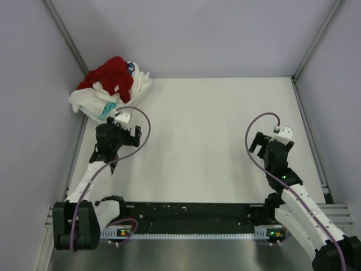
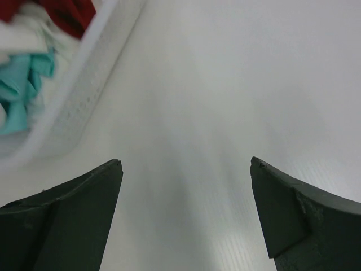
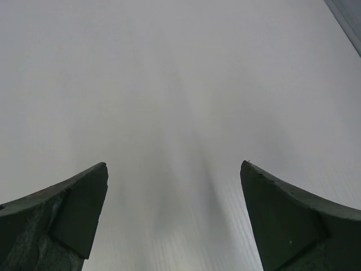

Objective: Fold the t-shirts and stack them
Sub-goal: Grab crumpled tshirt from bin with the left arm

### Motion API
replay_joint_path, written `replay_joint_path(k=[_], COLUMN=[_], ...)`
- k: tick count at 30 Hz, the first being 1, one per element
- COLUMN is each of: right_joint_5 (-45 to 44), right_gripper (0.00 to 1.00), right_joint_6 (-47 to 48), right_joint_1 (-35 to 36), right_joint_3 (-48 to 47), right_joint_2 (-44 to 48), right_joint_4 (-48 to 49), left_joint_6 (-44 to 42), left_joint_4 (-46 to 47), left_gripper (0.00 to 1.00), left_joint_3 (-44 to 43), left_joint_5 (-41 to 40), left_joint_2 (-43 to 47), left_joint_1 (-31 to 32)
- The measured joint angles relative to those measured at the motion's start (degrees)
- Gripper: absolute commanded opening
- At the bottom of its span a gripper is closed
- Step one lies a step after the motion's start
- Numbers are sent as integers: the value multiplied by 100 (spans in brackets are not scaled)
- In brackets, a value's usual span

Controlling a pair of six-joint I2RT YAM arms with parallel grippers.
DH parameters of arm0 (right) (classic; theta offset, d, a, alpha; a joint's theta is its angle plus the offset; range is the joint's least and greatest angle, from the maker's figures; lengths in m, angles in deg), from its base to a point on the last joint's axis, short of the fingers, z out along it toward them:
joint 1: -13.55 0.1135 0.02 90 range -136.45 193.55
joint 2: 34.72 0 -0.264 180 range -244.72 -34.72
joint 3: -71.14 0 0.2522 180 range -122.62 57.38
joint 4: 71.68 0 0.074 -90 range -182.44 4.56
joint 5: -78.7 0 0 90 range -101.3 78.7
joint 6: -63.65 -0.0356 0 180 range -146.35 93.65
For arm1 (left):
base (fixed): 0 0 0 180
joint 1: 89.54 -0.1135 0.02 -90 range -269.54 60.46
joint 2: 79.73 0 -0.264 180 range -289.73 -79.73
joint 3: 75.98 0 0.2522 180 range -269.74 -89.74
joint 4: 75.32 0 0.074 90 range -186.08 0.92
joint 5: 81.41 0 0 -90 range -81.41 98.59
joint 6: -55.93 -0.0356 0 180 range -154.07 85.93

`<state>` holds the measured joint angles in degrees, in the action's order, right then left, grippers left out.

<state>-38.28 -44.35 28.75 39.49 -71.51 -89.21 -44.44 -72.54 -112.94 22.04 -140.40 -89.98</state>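
A heap of crumpled t-shirts, red [image 1: 110,74], white [image 1: 86,101] and teal [image 1: 108,107], lies in a white basket [image 1: 137,93] at the table's far left corner. In the left wrist view the teal shirt [image 2: 20,90], the red shirt [image 2: 70,14] and the basket wall [image 2: 84,90] show at the upper left. My left gripper [image 1: 120,119] is open and empty just in front of the basket; its fingers [image 2: 73,209] hover over bare table. My right gripper [image 1: 269,137] is open and empty over the table's right side, far from the shirts.
The white table [image 1: 208,141] is walled by grey panels on the left, back and right. A metal frame rail [image 1: 307,130] runs along the right edge. A black base bar [image 1: 192,217] with the arm mounts lies along the near edge.
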Motion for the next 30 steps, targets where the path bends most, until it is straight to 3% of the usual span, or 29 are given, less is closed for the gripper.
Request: replay_joint_path(k=[4,10,23,25,27,28,30], right_joint_5=[330,1392,2983,3088,3176,3211,3265], right_gripper=[99,99,99,99,99,99,99], right_joint_6=[31,140,267,304,352,382,413], right_joint_1=[0,0,0,0,0,0,0], right_joint_3=[0,-367,-1447,-1447,-1447,-1447,-1447], right_joint_2=[0,-90,-297,-313,-313,-310,-308], right_joint_4=[61,-66,-328,-407,-505,-542,-595], left_joint_6=[-658,-1307,-643,-557,-468,-422,-374], left_joint_4=[-2035,-3657,-5357,-5425,-5418,-5414,-5418], left_gripper=[99,99,94,84,63,47,4], left_joint_3=[-2122,-5270,-9897,-10264,-10343,-10345,-10365], left_joint_5=[616,651,-474,-573,-706,-745,-824], left_joint_2=[-33,-1231,-6240,-6616,-6736,-6741,-6741], left_joint_1=[-15,-15,-291,-323,-334,-334,-332])
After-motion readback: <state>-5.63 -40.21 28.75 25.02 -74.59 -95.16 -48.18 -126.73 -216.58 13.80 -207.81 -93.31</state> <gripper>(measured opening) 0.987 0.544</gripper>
